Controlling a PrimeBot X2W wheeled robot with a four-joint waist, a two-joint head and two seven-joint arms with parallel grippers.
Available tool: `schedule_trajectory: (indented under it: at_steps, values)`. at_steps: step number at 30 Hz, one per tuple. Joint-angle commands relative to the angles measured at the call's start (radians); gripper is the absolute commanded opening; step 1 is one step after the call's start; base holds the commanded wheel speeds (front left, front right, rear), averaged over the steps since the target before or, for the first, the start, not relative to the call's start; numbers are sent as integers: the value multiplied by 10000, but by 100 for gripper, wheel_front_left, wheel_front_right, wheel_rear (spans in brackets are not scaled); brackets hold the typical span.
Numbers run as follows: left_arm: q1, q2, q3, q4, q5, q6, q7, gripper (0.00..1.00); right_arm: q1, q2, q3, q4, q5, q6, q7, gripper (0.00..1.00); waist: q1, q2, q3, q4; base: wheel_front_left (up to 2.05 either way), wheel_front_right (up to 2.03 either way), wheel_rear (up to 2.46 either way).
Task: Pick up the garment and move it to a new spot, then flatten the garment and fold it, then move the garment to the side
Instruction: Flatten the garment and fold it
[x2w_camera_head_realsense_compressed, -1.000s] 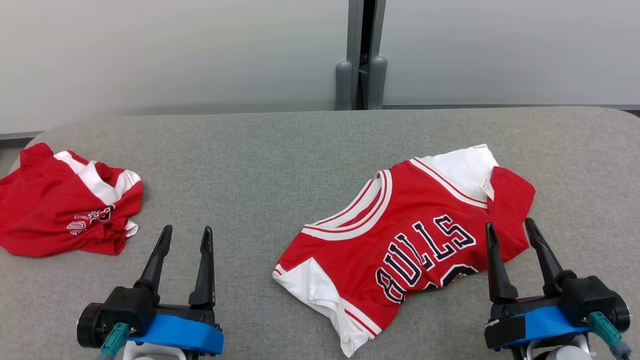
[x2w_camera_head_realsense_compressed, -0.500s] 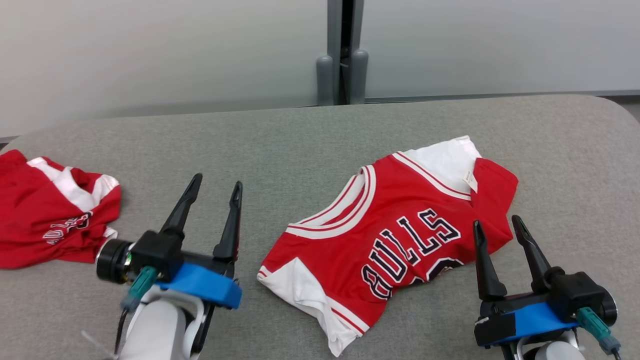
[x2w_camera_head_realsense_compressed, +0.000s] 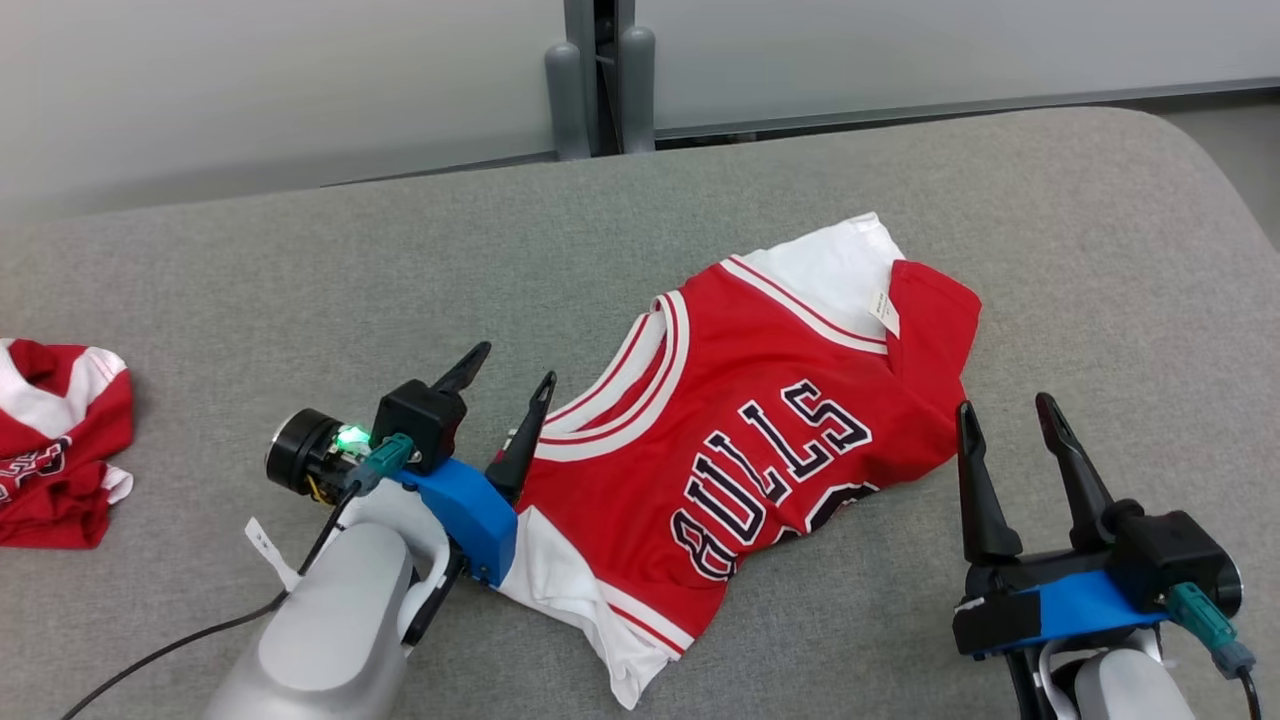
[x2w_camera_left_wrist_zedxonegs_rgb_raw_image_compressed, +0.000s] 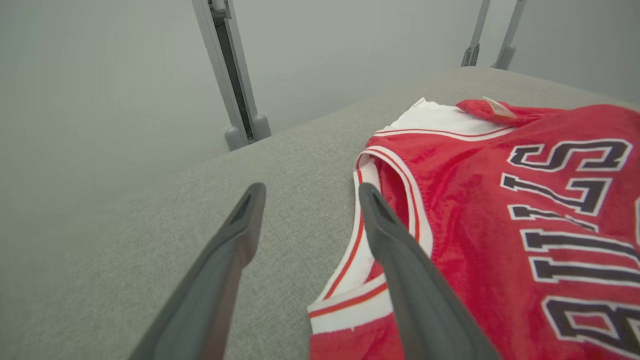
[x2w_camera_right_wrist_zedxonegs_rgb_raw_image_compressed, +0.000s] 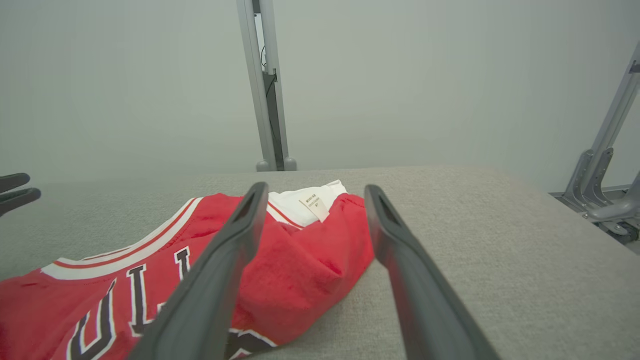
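1. we find the garment (x2w_camera_head_realsense_compressed: 760, 450) lying rumpled mid-table, with broad grey table (x2w_camera_head_realsense_compressed: 300, 280) on every side.
2. left gripper (x2w_camera_head_realsense_compressed: 514, 365): fingers apart, at the garment's striped neckline edge.
3. right gripper (x2w_camera_head_realsense_compressed: 1005, 404): fingers apart, just beside its red corner.

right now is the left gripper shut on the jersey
No, the left gripper is open: its fingers stand apart, with bare grey surface between them at the jersey's edge.

On the grey fabric-covered bench (x2w_camera_head_realsense_compressed: 300, 280), a red jersey (x2w_camera_head_realsense_compressed: 760, 400) was found rumpled right of centre, and a second red garment (x2w_camera_head_realsense_compressed: 60, 480) bunched at the left edge.
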Motion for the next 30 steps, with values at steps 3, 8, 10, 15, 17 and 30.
schedule_trajectory:
  at_steps: [3,8,10,15,17,30]
  values:
    - [-486,283,-772,727,-508,-34,238,100,-217,12,-34,-44,42,-3,-4,100,-1,-1,267,-182,0,0,0]
    - [-771,531,-1942,1525,-1356,-26,765,100,-304,12,-132,-72,25,-3,-4,100,-1,-1,435,-235,0,0,0]
    - [-824,630,-2410,1740,-1720,-25,1088,100,-322,12,-175,-91,10,-3,-4,100,-1,-1,474,-222,0,0,0]
    - [-912,882,-3463,1901,-2617,-26,1690,100,-329,12,-256,-86,-43,-3,-4,100,-1,-1,509,-165,0,0,0]
    - [-904,974,-3807,1947,-2906,-26,1817,100,-358,13,-233,-71,-63,-3,-4,100,-1,-1,511,-157,0,0,0]
    - [-1390,842,-4914,1809,-4093,-16,652,0,-108,13,-390,-153,-90,-3,-4,100,-1,-1,145,335,0,0,0]
